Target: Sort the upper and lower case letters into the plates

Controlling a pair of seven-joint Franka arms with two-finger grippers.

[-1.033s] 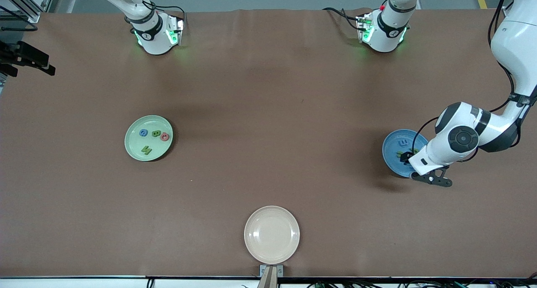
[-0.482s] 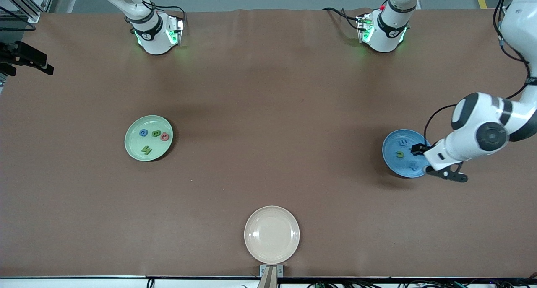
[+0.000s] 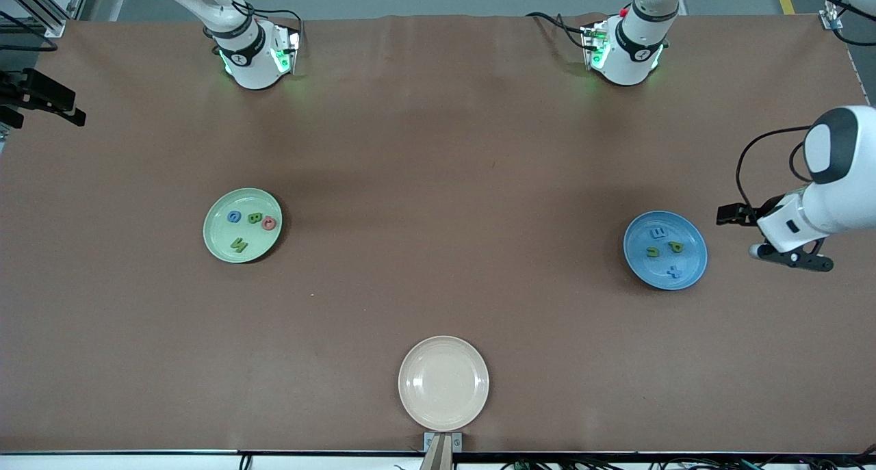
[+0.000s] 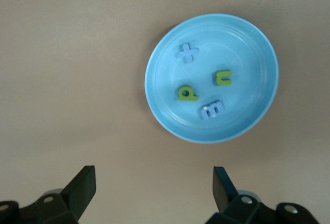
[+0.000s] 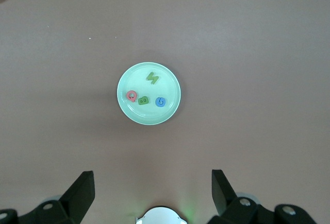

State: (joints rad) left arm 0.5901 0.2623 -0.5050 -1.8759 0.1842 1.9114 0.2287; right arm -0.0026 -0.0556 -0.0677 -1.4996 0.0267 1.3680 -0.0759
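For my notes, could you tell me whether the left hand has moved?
Yes: the left hand left the blue plate, toward the left arm's table end.

My two arms are glossy white with black joint bands; green lights glow at both bases. Black cables loop along the left arm [image 3: 831, 183], whose black fingers [image 4: 82, 188] taper to wedges.

Left claw [image 4: 152, 190] raised, fingers spread wide, right claw [image 5: 152, 190] high, fingers spread wide
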